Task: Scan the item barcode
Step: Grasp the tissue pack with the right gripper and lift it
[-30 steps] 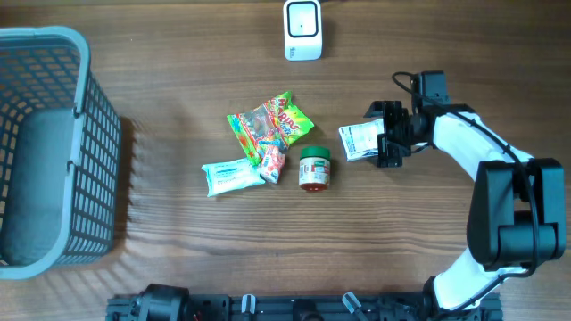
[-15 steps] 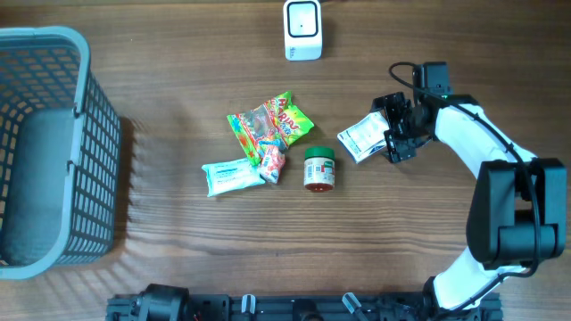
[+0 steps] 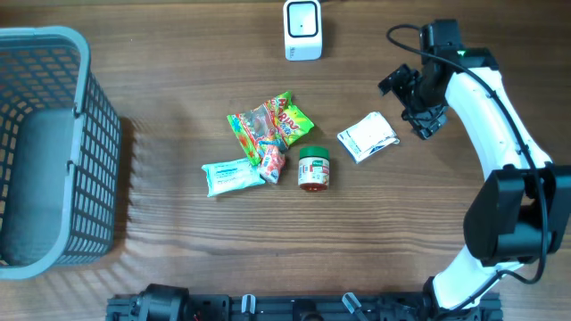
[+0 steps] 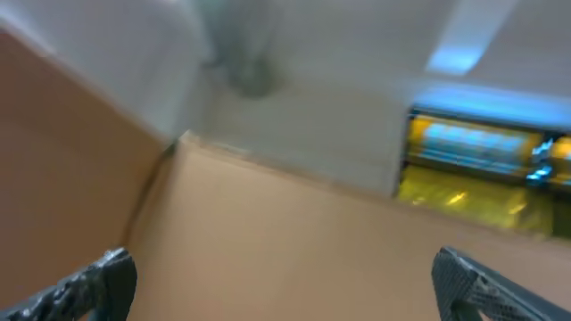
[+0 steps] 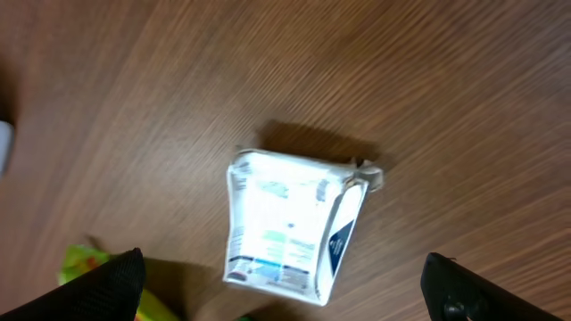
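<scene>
The white packet (image 3: 367, 136) is lying flat on the counter (image 3: 178, 267), a bit crumpled, printed side up with a dark strip along one edge. It sits loose just down-left of the right claw (image 3: 408, 107), which is spread wide and not touching it. The scanner (image 3: 302, 29), a small white box with a rounded-square window, stands well off to the claw's upper left

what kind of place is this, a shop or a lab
Probably a mock shop checkout on a wooden table: a white scanner at the far edge, a grey shopping basket at one side, and small packaged snacks in the middle.
</scene>
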`<state>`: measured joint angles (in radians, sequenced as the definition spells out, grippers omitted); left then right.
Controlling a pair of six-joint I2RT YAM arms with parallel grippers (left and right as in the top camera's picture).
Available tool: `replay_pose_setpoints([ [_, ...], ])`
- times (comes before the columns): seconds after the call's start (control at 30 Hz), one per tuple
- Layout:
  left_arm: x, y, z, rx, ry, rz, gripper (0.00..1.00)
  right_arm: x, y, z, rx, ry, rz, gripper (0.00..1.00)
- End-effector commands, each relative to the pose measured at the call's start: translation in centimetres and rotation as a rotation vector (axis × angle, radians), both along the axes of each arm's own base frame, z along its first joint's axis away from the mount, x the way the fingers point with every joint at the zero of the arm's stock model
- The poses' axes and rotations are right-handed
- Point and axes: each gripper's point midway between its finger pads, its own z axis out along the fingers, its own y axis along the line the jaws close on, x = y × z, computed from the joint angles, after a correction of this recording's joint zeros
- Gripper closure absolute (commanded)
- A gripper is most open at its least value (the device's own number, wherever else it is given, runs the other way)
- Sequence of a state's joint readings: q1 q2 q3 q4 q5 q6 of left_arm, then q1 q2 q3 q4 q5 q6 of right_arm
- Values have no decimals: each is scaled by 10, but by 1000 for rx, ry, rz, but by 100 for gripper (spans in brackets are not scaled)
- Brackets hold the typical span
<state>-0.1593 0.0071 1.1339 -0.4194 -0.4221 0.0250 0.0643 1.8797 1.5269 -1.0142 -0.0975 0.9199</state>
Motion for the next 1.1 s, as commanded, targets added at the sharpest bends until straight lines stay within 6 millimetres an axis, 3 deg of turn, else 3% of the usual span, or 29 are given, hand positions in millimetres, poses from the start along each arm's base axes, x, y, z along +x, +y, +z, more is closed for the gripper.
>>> replay_pose_setpoints([
  [0.0, 13, 18, -28, -78, 122, 99, 0, 0, -2, -23, -62, 54, 30, 1],
  [0.27, 39, 14, -66, -53, 300, 98, 0, 11, 22, -69, -64, 90, 77, 1],
  [0.43, 42, 13, -75, -45, 339, 100, 0, 14, 23, -72, -57, 86, 35, 0],
  [0.77, 44, 13, -80, -39, 365, 101, 0, -16, 19, -77, -71, 211, 17, 0],
  [1.07, 46, 13, -84, -36, 382, 102, 0, -11, 21, -84, -57, 205, -8, 0],
])
